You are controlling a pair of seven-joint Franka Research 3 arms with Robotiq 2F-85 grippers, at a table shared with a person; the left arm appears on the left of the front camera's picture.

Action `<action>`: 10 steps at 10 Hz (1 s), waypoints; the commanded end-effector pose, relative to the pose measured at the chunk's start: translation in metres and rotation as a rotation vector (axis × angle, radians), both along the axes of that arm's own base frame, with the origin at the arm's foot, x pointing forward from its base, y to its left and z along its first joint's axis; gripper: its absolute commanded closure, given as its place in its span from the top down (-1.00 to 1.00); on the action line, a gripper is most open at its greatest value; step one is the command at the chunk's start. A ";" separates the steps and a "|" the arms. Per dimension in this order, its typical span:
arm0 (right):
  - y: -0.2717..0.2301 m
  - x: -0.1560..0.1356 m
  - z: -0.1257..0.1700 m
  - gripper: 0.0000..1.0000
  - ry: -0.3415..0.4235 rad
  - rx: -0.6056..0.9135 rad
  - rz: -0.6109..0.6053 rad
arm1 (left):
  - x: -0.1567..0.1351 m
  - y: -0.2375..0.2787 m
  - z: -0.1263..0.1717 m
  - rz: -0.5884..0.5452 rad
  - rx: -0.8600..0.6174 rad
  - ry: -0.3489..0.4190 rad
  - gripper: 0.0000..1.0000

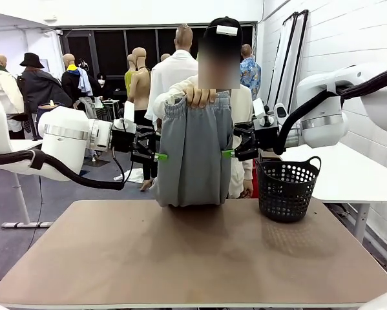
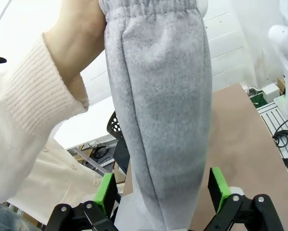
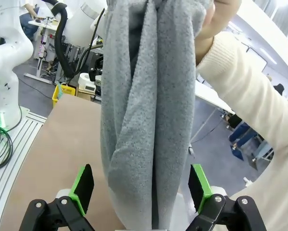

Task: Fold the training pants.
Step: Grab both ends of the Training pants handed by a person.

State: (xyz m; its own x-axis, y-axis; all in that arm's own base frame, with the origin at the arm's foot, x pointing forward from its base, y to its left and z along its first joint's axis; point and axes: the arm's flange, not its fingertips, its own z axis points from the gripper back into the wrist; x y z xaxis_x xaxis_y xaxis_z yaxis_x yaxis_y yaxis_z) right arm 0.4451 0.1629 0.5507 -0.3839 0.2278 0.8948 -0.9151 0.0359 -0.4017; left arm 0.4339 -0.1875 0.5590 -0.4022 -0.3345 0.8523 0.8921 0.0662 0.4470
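A person's hand holds the light grey training pants up by the gathered waistband at the table's far edge, and the legs hang down to the tabletop. My left gripper is at the pants' left edge and my right gripper at the right edge, about mid-height. In the left wrist view the left gripper is open with the grey pants hanging between its green pads, which stand clear of the cloth. The right gripper is likewise open around the pants.
A black perforated basket with a handle stands on the brown table at the far right, just beside my right arm. A white table lies beyond it. The person's cream sleeve is close to my left gripper.
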 end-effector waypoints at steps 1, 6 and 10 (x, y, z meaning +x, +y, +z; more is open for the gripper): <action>0.000 0.000 0.000 1.00 -0.002 -0.002 -0.008 | 0.003 0.002 -0.003 0.010 0.026 -0.004 1.00; 0.002 0.000 0.002 1.00 0.013 0.021 0.006 | 0.001 -0.003 0.000 0.015 -0.011 -0.013 1.00; 0.012 -0.004 0.018 1.00 0.030 0.031 0.062 | -0.001 -0.021 0.016 0.022 -0.048 0.010 1.00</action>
